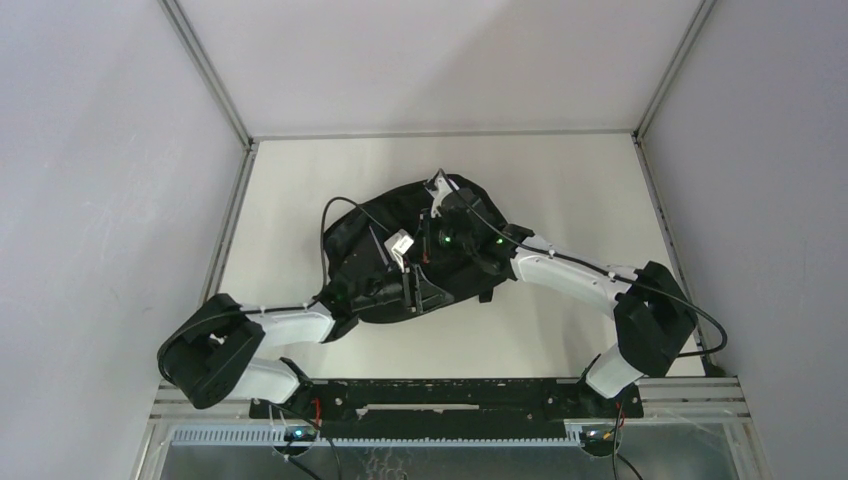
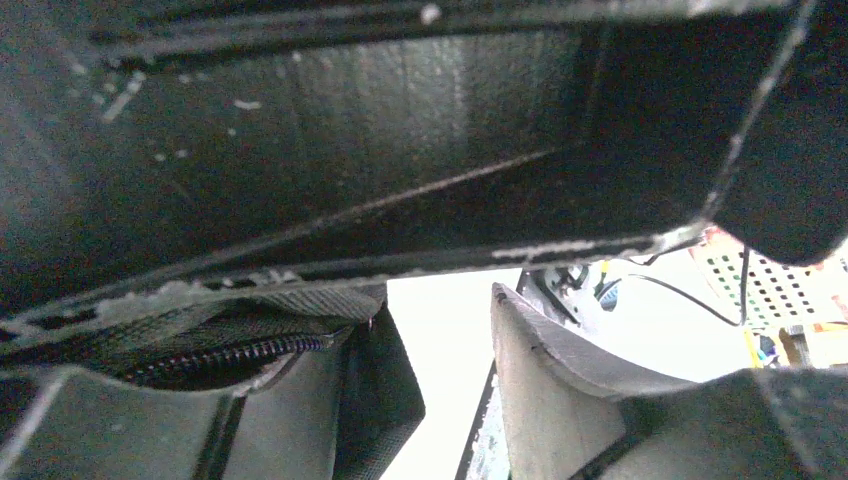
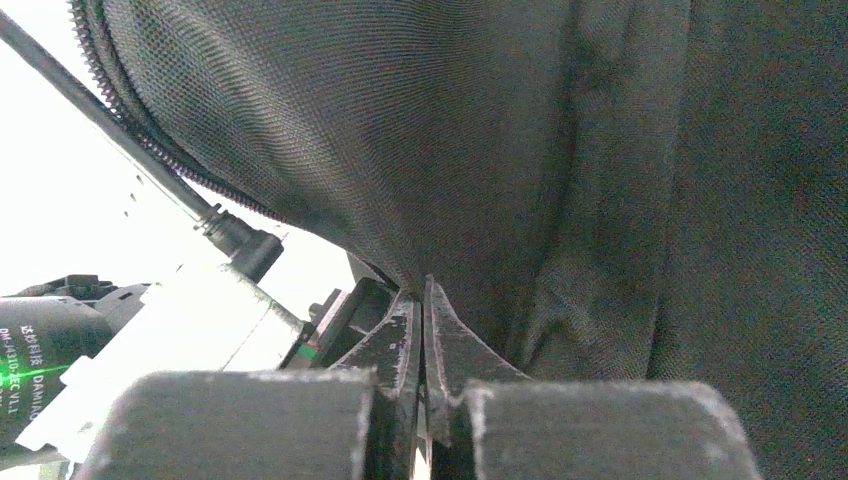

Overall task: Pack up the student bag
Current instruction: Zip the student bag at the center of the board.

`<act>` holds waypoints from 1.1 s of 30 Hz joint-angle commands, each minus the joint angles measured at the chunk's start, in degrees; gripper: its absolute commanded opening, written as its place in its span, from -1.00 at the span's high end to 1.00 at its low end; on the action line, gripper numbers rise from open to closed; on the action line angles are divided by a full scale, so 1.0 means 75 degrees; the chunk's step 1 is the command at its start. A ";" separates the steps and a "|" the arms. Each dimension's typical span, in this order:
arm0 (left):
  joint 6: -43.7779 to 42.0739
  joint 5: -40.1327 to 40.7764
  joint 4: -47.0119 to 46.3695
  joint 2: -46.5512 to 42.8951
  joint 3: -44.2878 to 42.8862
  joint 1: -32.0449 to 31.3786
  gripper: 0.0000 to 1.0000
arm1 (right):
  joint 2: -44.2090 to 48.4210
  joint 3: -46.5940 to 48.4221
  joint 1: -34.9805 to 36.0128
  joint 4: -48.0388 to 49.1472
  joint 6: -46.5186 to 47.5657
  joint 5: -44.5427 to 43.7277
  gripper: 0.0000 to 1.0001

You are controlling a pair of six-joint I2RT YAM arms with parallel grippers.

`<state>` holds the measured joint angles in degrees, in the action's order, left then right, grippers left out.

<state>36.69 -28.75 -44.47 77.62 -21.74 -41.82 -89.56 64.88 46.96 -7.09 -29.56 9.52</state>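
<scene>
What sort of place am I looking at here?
Likely a robot test booth: plain white walls and metal framing enclose a pale table, where the left arm and right arm handle a black backpack.

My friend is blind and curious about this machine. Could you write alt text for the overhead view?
A black bag lies in the middle of a white table, with the left arm and right arm, both white and black, reaching onto it from either side. Pale walls enclose the table.
</scene>
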 commanded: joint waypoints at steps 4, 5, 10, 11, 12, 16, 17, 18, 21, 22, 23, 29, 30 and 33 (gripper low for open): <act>-0.0106 -0.0545 0.1190 -0.0679 -0.0369 0.0001 -0.01 | 0.0495 -0.0073 -0.0098 0.0406 -0.0161 -0.0104 1.00; -0.0097 -0.0588 0.1385 -0.0808 -0.0380 0.0002 0.01 | 0.0511 -0.0120 -0.0132 0.0431 -0.0184 -0.0108 1.00; -0.0498 -0.0567 0.2675 -0.1406 -0.0579 0.0007 0.01 | 0.0510 -0.0226 -0.0255 0.0443 -0.0218 -0.0097 1.00; -0.0537 -0.0573 0.2711 -0.1462 -0.0574 0.0007 0.01 | 0.0504 -0.0225 -0.0278 0.0445 -0.0205 -0.0108 1.00; -0.0562 -0.0587 0.2719 -0.1496 -0.0571 0.0008 0.02 | 0.0498 -0.0225 -0.0293 0.0442 -0.0201 -0.0119 1.00; -0.0526 -0.0814 0.2702 -0.1328 -0.0750 -0.0001 0.11 | 0.0492 -0.0225 -0.0337 0.0448 -0.0202 -0.0151 1.00; -0.0506 -0.0872 0.2700 -0.1262 -0.0808 0.0000 0.15 | 0.0492 -0.0228 -0.0343 0.0434 -0.0199 -0.0171 1.00; -0.0479 -0.0891 0.2713 -0.1193 -0.0861 -0.0001 0.20 | 0.0492 -0.0231 -0.0352 0.0414 -0.0204 -0.0184 1.00; -0.0494 -0.0736 0.3079 -0.1069 -0.1060 0.0016 0.43 | 0.0503 -0.0226 -0.0355 0.0334 -0.0163 -0.0256 1.00; -0.0586 -0.0612 0.3358 -0.1050 -0.1177 0.0021 0.49 | 0.0493 -0.0234 -0.0355 0.0311 -0.0153 -0.0277 1.00; -0.0690 -0.0501 0.3585 -0.1063 -0.1310 0.0014 0.55 | 0.0483 -0.0226 -0.0355 0.0297 -0.0149 -0.0298 1.00; -0.1111 0.0094 0.4480 -0.1727 -0.1636 0.0018 0.52 | 0.0407 -0.0225 -0.0355 0.0186 -0.0014 -0.0611 1.00; -0.1166 0.0154 0.4547 -0.1803 -0.1631 0.0014 0.52 | 0.0408 -0.0225 -0.0352 0.0146 0.0025 -0.0693 1.00; -0.0870 0.0099 0.4078 -0.1685 -0.1466 0.0011 0.99 | 0.0463 -0.0225 -0.0351 0.0103 0.0143 -0.0841 0.98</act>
<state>30.09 -28.14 -11.57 66.11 -30.65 -41.52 -88.71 62.81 45.01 -7.73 -29.98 6.79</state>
